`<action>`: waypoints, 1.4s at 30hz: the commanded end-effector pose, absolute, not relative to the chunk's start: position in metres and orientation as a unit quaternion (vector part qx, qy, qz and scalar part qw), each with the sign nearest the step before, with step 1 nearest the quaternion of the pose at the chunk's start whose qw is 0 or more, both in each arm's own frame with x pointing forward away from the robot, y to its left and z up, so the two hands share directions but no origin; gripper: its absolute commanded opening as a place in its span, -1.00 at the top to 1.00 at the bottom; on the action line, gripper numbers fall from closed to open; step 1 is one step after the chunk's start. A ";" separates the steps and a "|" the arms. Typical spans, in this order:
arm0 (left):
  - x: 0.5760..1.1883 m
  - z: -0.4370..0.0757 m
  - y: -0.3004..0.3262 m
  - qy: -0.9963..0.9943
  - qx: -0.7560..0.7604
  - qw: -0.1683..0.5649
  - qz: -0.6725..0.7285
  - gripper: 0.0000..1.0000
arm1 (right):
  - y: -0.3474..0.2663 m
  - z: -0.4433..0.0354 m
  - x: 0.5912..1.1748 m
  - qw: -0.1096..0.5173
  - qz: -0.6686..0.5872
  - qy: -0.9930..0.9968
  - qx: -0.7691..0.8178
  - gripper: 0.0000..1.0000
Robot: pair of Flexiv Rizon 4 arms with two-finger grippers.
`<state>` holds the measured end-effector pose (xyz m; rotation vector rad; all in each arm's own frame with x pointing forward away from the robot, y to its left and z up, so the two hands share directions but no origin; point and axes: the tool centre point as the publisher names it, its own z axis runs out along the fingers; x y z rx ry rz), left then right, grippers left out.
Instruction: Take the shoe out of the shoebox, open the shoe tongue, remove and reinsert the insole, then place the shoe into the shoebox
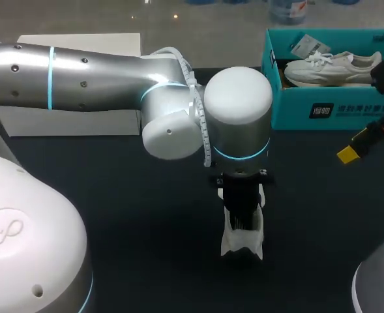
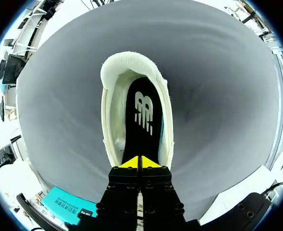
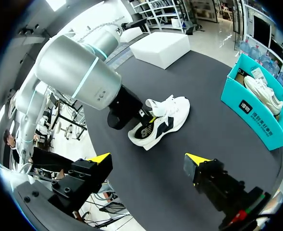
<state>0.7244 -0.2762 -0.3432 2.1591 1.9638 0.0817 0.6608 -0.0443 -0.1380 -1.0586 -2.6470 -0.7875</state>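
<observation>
Shoe is out of the box, upright on its sole on the dark surface, roughly mid-width and toward the near side. White upper, dark side panel, tongue and laces pulled up.

Black insole runs along the shoe's opening from the padded heel collar back to the left gripper. It lies inside the shoe, between the side walls.

Left gripper comes straight down into the shoe's mouth, between tongue and heel. Yellow tips are pressed together, pinching the insole's near end. From the head view the left wrist covers most of the shoe; only its lower part shows beneath.

Clearance: bare surface on every side of the shoe, nothing touching it but the left gripper. Near edge of the surface is not visible in the head view.

Shoebox, teal, sits at the far right corner, well apart from the shoe, open side up. A second white shoe lies inside on its side, with a paper tag next to it.

White box sits at the far left, partly behind the left arm, also well apart.

Right gripper hangs above the surface on the right, in front of the shoebox. Fingers are spread wide, nothing between them, and the shoe is well ahead of it.
</observation>
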 end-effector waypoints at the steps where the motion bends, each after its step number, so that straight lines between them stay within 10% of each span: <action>1: 0.725 -0.343 -0.279 0.667 0.736 0.111 0.034 1.00 | -0.043 -0.138 0.663 0.093 -0.263 -0.892 -0.357 -1.00; 6: 0.723 -0.347 -0.279 0.663 0.739 0.112 0.039 1.00 | -0.043 -0.138 0.663 0.093 -0.263 -0.892 -0.357 -1.00; 8: 0.724 -0.350 -0.277 0.663 0.739 0.111 0.041 0.47 | -0.043 -0.138 0.663 0.093 -0.263 -0.892 -0.357 -1.00; 22: 0.723 -0.354 -0.271 0.666 0.736 0.113 0.045 -0.76 | -0.043 -0.138 0.663 0.093 -0.263 -0.892 -0.357 -1.00; 42: 0.730 -0.312 -0.274 0.669 0.728 0.142 0.054 -1.00 | -0.043 -0.138 0.663 0.093 -0.263 -0.892 -0.357 -1.00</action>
